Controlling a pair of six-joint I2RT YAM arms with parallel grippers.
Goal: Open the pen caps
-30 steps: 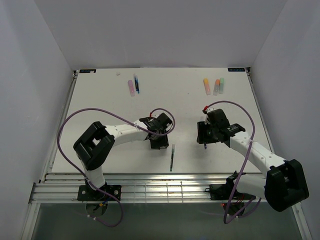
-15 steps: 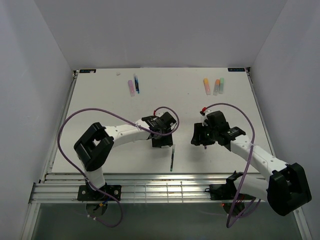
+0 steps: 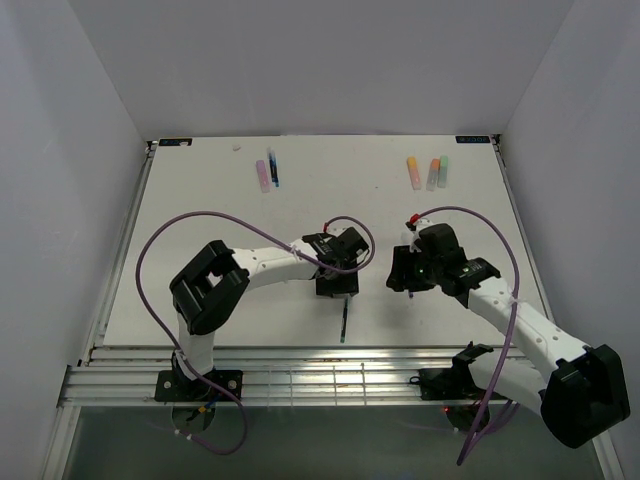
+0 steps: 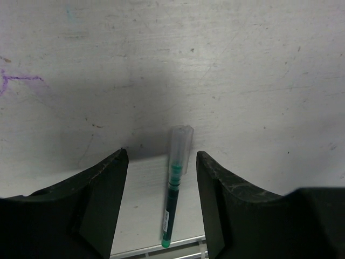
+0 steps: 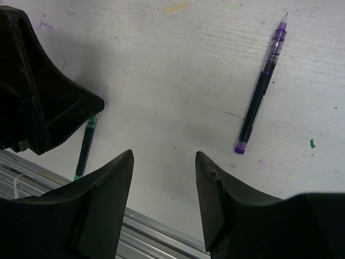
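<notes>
- Far left: two pens side by side, one pink marker (image 3: 263,176) and one slim blue pen (image 3: 272,168).
- Left gripper (image 4: 161,156): fingers apart, empty, straddling one thin green pen (image 4: 171,202), its clear cap (image 4: 181,141) on.
- Right gripper (image 5: 164,156): fingers apart, empty; one thin purple pen (image 5: 262,89) lies near.
- Far right: three together, yellow-orange marker (image 3: 413,172), orange marker (image 3: 433,173), mint-green marker (image 3: 443,170).
- White table (image 3: 200,220), scuffed and ink-flecked; plain white walls (image 3: 320,60) on three sides.
</notes>
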